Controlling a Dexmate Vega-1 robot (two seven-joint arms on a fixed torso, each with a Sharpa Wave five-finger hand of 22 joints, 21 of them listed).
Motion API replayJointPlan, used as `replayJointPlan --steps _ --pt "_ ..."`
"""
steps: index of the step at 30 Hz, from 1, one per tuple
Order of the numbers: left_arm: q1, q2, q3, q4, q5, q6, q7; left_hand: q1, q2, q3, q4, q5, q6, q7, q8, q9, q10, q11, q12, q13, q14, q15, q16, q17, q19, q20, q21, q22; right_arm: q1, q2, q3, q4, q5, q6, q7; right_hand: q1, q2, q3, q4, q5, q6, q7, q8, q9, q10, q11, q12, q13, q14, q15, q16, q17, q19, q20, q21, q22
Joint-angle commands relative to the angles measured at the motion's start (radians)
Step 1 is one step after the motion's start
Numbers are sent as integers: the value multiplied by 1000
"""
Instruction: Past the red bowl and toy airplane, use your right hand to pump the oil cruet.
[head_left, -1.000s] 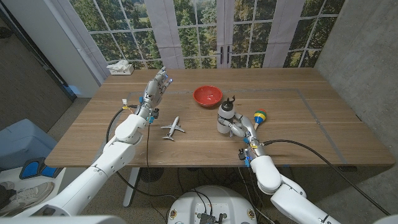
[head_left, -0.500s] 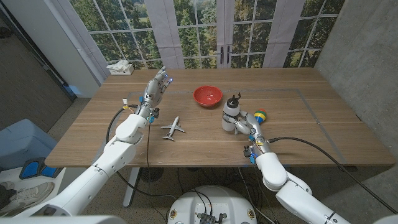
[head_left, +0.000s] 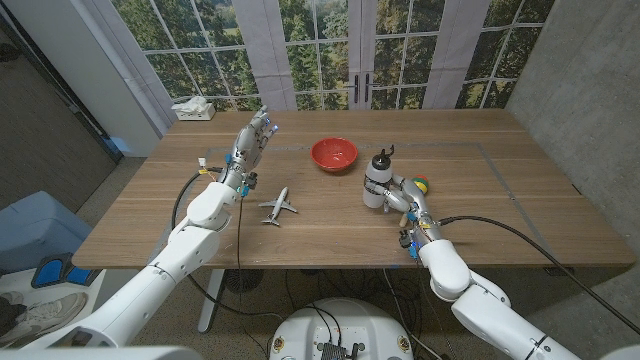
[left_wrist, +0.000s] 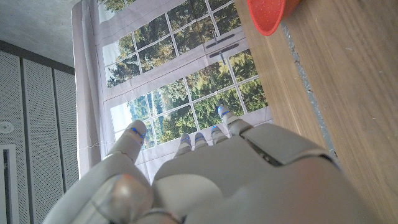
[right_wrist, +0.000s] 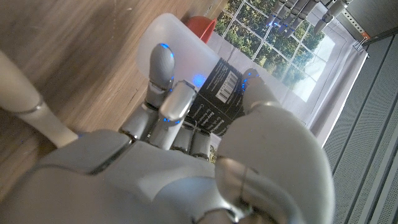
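Oil cruet (head_left: 377, 180) gripped by right hand (head_left: 398, 196); barcode label (right_wrist: 219, 94) seen from right wrist

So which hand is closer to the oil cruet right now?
Right. The right hand is wrapped around the oil cruet; the left hand is raised far across the table, beyond the toy airplane.
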Motion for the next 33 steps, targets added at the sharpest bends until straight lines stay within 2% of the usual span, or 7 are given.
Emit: replayJointPlan --steps 1,10,33 --pt "7 -3 -1 -6 4 0 11 -11 41 6 -7 2 1 -6 2 3 -21 -10 2 3 -62 -87 2 0 8 -44 -2 3 8 -18 22 3 31 -4 17 72 78 3 1 4 73 -58 8 3 72 -62 3 22 2 -2 1 5 2 -77 2 2" --pt "13 -5 -3 -7 4 -4 15 -12 41 5 -8 2 2 -6 2 3 -22 -9 2 3 -61 -87 2 0 9 -43 -2 3 35 -19 25 16 51 -11 38 73 76 1 0 3 70 -59 8 3 70 -64 -1 30 1 -2 1 5 6 -76 -2 -9" --pt "25 -12 -7 -5 -3 -5 27 -16 54 9 -3 4 4 -5 2 3 -18 -7 3 2 -58 -84 4 2 10 -39 -4 3 138 27 10 133 115 44 91 75 81 1 2 4 75 -60 11 6 80 -64 -8 51 -2 -2 0 4 -1 -77 3 -4"
